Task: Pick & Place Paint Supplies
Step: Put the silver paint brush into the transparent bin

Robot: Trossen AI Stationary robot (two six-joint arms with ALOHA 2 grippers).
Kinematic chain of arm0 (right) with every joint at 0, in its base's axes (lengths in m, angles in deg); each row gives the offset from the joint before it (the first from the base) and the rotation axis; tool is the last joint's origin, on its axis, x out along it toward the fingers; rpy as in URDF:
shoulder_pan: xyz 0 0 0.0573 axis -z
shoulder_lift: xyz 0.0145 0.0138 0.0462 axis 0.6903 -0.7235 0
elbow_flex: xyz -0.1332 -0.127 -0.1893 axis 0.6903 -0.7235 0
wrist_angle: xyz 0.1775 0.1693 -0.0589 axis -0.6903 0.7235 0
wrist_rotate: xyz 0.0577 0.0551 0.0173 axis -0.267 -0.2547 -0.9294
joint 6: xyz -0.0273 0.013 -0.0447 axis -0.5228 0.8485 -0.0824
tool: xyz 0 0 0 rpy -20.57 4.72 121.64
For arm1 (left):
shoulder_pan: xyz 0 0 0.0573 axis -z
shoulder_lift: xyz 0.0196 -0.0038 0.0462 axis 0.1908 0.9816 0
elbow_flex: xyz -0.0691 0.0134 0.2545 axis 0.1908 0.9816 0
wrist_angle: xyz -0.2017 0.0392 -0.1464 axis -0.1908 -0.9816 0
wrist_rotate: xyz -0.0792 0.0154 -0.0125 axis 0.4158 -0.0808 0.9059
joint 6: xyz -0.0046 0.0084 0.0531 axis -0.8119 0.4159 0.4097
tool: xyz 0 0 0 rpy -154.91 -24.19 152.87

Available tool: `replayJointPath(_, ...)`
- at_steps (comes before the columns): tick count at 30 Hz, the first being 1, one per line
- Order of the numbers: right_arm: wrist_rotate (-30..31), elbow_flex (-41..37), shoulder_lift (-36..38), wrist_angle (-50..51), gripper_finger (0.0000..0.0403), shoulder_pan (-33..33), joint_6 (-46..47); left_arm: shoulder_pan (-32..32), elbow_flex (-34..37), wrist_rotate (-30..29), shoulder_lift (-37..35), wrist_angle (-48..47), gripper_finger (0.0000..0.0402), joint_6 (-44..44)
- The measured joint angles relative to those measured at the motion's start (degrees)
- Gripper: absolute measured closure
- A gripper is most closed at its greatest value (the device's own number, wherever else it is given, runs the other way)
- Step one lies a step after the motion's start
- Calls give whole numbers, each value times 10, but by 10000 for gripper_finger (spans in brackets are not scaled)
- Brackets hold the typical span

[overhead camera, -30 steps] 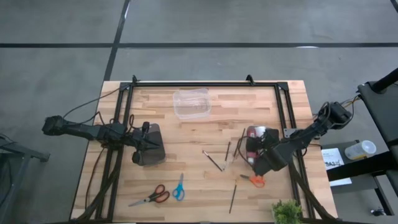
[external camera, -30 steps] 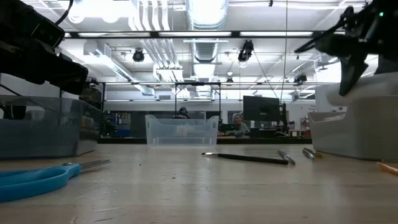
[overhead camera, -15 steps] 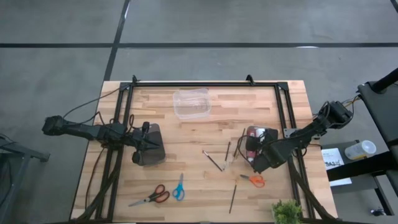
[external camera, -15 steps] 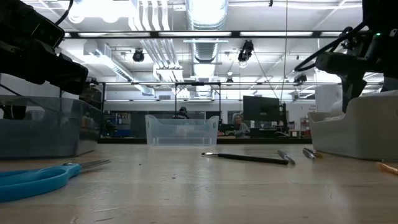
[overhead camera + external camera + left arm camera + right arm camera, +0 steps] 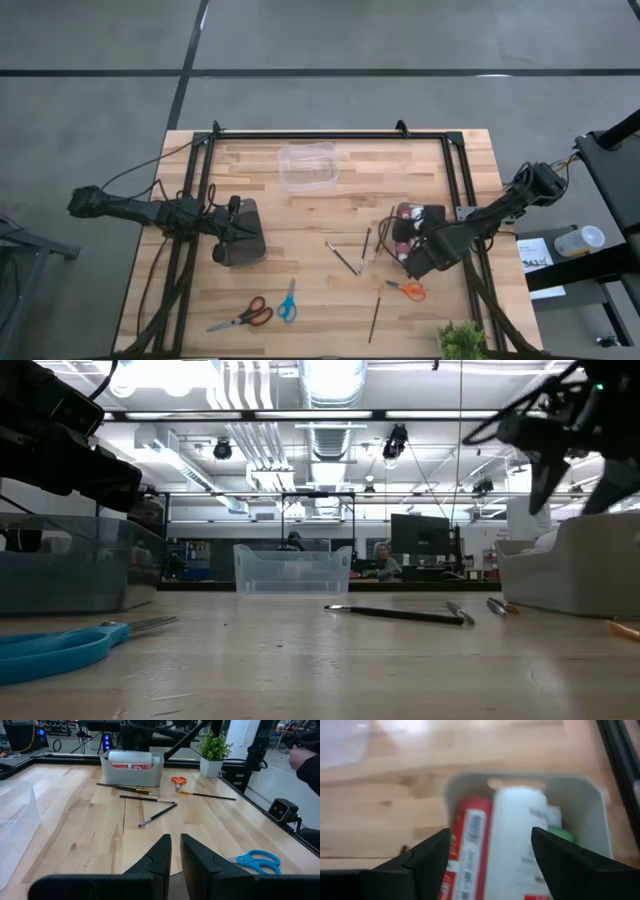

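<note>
Hovering above the small grey plastic bin (image 5: 412, 222), the right gripper (image 5: 490, 855) stands spread wide and empty over the red-labelled (image 5: 470, 845) and white plastic paint bottles (image 5: 520, 840) lying inside. These look light, rigid and slick, best pinched across the body. The right wrist view shows the contents closest; the low view shows just the bin's wall. The left gripper (image 5: 172, 855) waits nearly closed, empty.
</note>
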Motion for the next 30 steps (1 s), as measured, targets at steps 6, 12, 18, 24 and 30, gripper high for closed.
replayJointPath(6, 85, 58, 0, 24, 132, 0, -165, 0, 0, 0, 0, 0, 351, 0)
replayJointPath(12, 110, 146, 3, 23, 132, 15, -297, 0, 0, 0, 0, 0, 351, 0)
replayJointPath(18, 107, 201, 2, -12, 132, 49, -443, 0, 0, 0, 0, 0, 351, 0)
replayJointPath(24, 105, 200, 2, -171, 132, 68, -617, 0, 0, 0, 0, 0, 351, 0)
replayJointPath(30, 49, 182, 2, -298, 132, 71, -728, 0, 0, 0, 0, 0, 351, 0)
